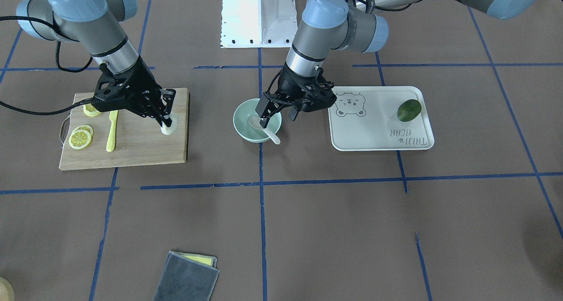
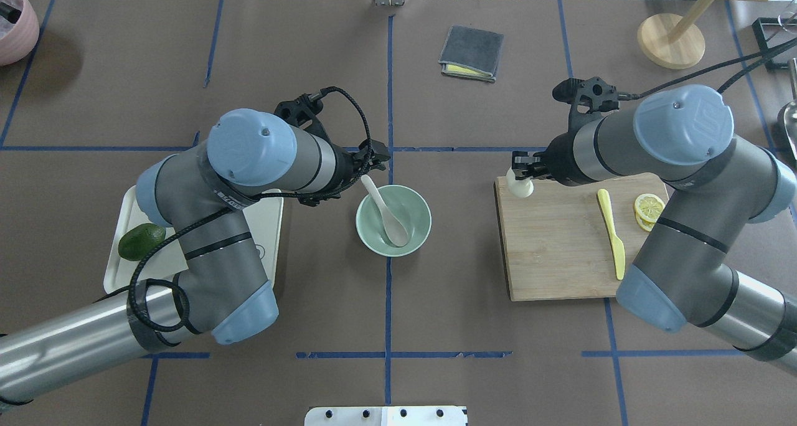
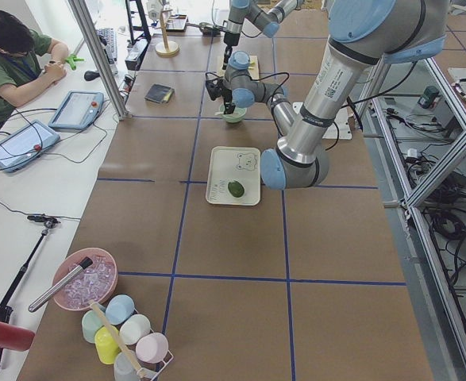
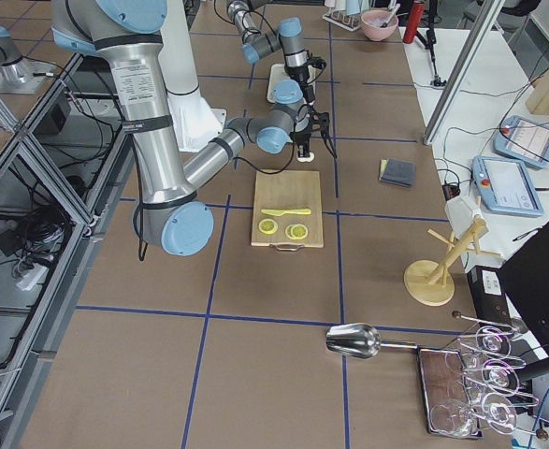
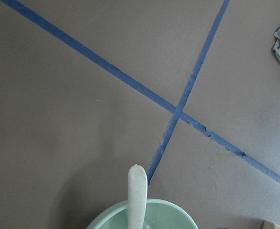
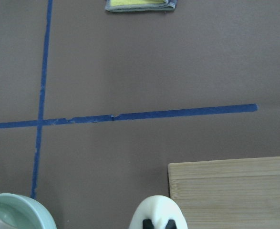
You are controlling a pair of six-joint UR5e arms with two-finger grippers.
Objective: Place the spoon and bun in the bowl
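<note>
The off-white spoon (image 1: 256, 123) lies in the mint-green bowl (image 1: 242, 116), scoop inside, handle sticking out over the rim (image 2: 372, 189). My left gripper (image 1: 278, 117) hangs just above the bowl, jaws apart and empty. The left wrist view shows the spoon handle (image 5: 136, 195) and the bowl rim (image 5: 173, 214). The white bun (image 1: 170, 126) is in the air above the edge of the wooden cutting board (image 1: 140, 147). My right gripper (image 1: 166, 122) holds it up, fingers shut around the bun (image 6: 159, 210).
A yellow plastic knife (image 1: 112, 131) and lemon slices (image 1: 80, 138) lie on the board. A white bear-print tray (image 1: 374, 133) with a dark green avocado (image 1: 409, 110) stands beside the bowl. A folded grey cloth (image 2: 471, 52) lies across the table.
</note>
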